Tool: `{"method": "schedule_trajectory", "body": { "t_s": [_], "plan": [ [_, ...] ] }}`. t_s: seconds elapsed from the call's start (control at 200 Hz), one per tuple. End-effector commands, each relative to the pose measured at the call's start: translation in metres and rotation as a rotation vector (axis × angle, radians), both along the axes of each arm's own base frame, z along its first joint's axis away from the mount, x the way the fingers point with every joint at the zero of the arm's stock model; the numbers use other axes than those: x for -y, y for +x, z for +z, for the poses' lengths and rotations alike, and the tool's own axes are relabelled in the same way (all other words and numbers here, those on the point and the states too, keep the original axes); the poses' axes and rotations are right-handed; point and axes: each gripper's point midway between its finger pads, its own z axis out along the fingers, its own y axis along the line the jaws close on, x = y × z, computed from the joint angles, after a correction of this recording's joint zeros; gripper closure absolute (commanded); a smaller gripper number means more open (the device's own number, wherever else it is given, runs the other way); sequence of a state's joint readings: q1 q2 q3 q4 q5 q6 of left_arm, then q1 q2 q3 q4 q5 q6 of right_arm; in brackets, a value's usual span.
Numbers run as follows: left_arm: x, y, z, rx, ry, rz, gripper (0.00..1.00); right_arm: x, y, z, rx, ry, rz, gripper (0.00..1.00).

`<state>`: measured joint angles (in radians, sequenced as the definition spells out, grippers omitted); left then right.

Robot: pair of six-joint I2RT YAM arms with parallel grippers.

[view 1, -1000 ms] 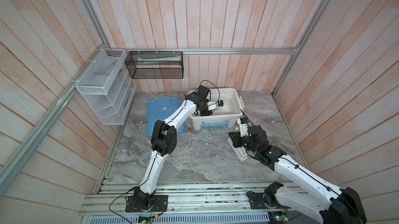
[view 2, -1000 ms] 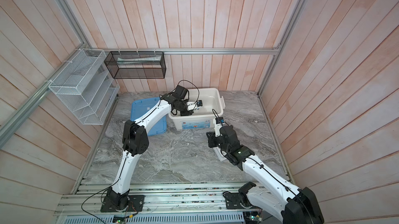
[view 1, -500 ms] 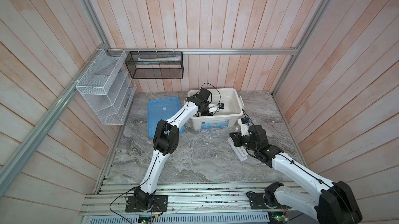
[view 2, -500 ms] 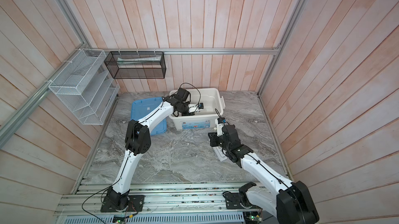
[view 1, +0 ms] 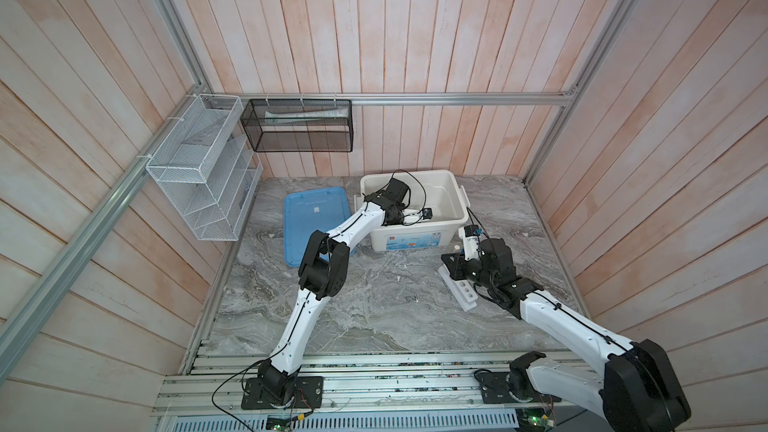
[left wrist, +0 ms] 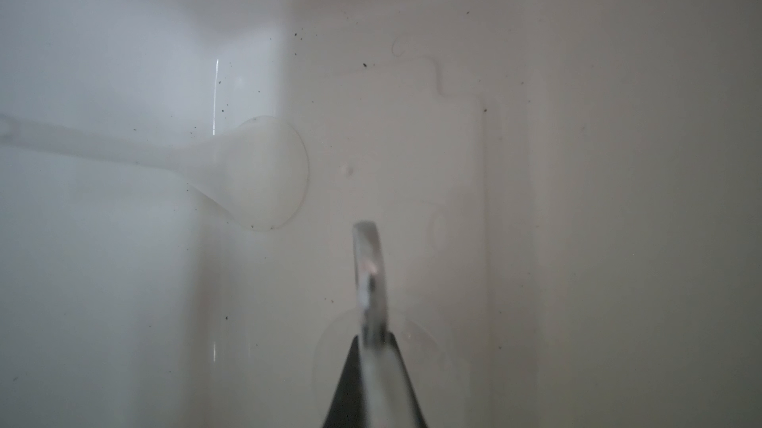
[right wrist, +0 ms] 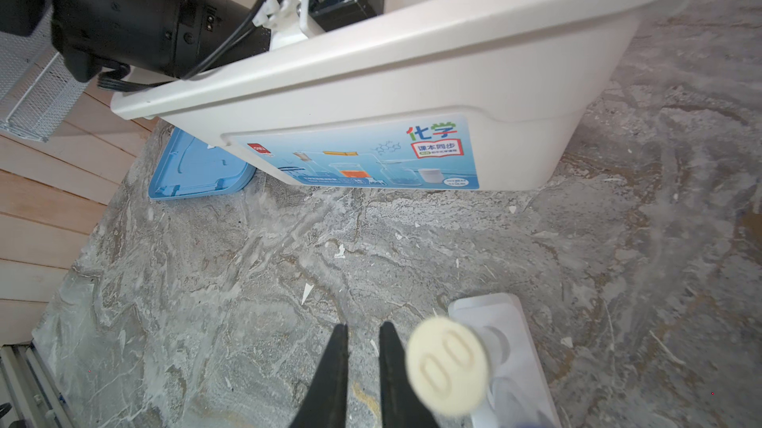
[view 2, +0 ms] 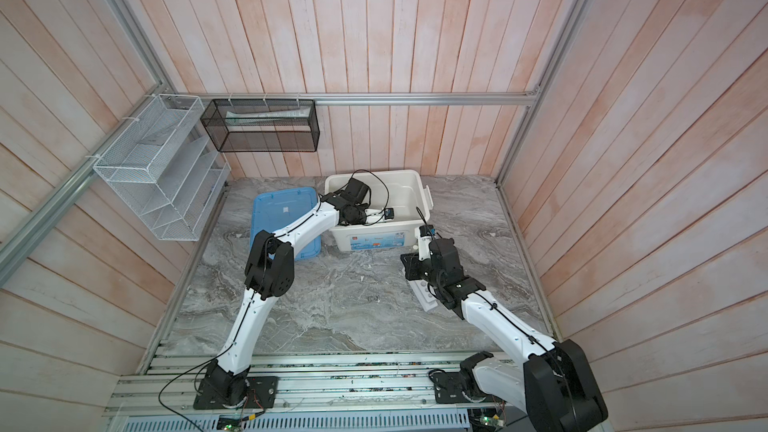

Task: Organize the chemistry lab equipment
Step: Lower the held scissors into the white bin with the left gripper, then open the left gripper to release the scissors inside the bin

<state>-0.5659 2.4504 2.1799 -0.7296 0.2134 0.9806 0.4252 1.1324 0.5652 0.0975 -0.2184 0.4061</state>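
Two risks: tube slip, tube knock.
Both top views: left arm inside white bin, right arm over white rack. Left wrist: left fingers clamped on thin clear tube, blurred, free end sticking out; a wall bump could lever it loose. Right wrist: right fingers slightly apart, empty, just beside white-capped tube standing in rack; sideways drift could tip it.

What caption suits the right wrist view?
Open jaws beside a white-capped tube standing in the white rack, chemistry bin behind.
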Motion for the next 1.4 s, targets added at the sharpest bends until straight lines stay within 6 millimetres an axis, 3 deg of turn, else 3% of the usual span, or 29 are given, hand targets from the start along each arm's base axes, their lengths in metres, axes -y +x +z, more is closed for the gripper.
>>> {"method": "schedule_trajectory", "body": {
  "t_s": [0.0,0.135,0.335,0.505,0.72,1.07,1.395],
  "plan": [
    [0.004,0.005,-0.009,0.039,0.019,-0.004,0.99,-0.001,0.003,0.018,0.050,0.012,0.014,0.83],
    [0.001,0.005,-0.012,0.071,0.060,-0.016,0.94,0.000,0.003,0.021,0.056,0.013,0.010,0.82],
    [-0.001,0.009,-0.009,0.117,0.093,-0.014,0.93,0.001,0.001,0.023,0.060,0.020,0.004,0.82],
    [-0.006,0.005,-0.019,0.158,0.167,-0.035,0.93,0.002,0.001,0.027,0.072,0.013,0.002,0.82],
    [0.000,0.002,-0.020,0.159,0.154,-0.046,0.92,0.004,0.002,0.027,0.077,0.007,0.004,0.82],
    [0.005,0.004,-0.009,0.177,0.127,-0.053,0.65,0.002,0.006,0.024,0.072,0.008,0.012,0.82],
    [0.009,0.004,0.006,0.176,0.086,-0.053,0.56,0.000,0.009,0.022,0.063,0.015,0.016,0.82]
  ]
}}
